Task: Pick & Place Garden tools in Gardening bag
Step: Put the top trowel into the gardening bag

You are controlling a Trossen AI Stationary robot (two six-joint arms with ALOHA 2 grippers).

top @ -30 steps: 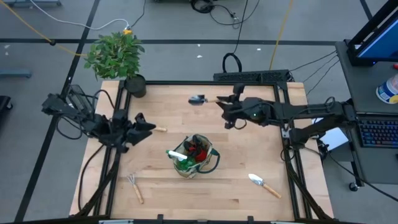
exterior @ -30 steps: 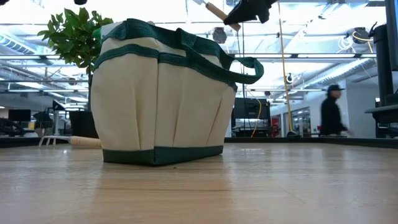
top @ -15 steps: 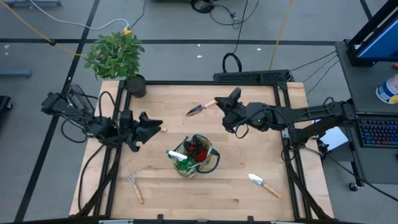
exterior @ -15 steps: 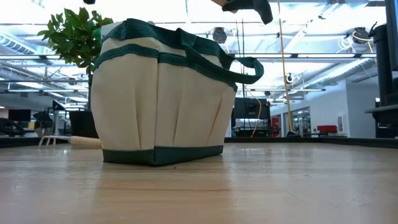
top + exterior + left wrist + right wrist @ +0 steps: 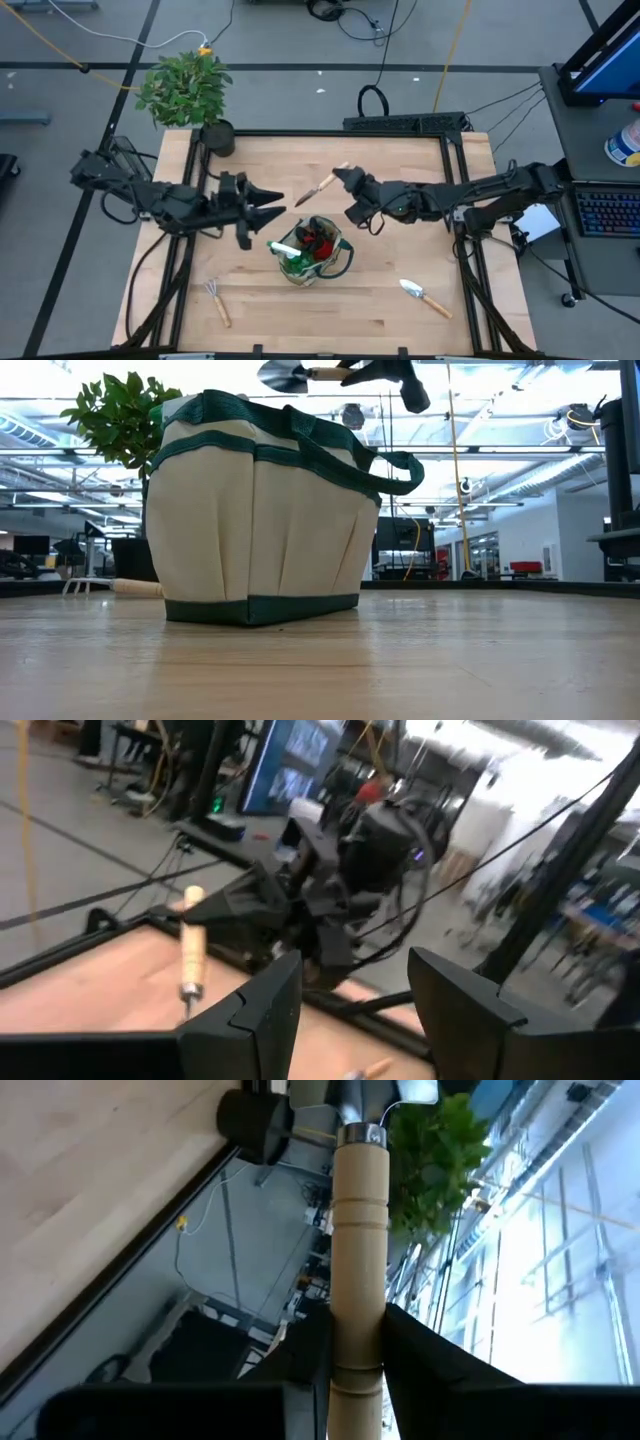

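Note:
The gardening bag (image 5: 312,252) (image 5: 255,510), beige with green trim, stands on its flat base at the table's middle, a green spray bottle (image 5: 290,252) and red gloves (image 5: 320,243) inside it. My right gripper (image 5: 340,184) (image 5: 360,1355) is above the bag's far side, shut on a wooden-handled trowel (image 5: 318,188) (image 5: 300,374). My left gripper (image 5: 272,207) (image 5: 345,1010) hovers left of the bag, open and with nothing in it, pointing at the trowel. A rake (image 5: 218,301) and a second trowel (image 5: 425,297) lie flat near the front edge. My right gripper pinches the trowel's wooden handle (image 5: 358,1295) between its two fingers (image 5: 418,1352), at the half toward its free end. The fingers come about level from the table's right. The trowel is held level and clear of everything, higher than the bag's rim, its blade (image 5: 283,374) toward the left arm.
A leafy plant in a black pot (image 5: 190,92) stands at the table's far left corner. A wooden handle (image 5: 135,588) lies on the table behind the bag, under my left arm. Bare wood lies right of the bag.
My right gripper has carried the trowel toward the near left, closer to the bag, and rolled, with the trowel's blade still pointing toward the left arm. My left gripper has risen and moved right toward the bag, staying open.

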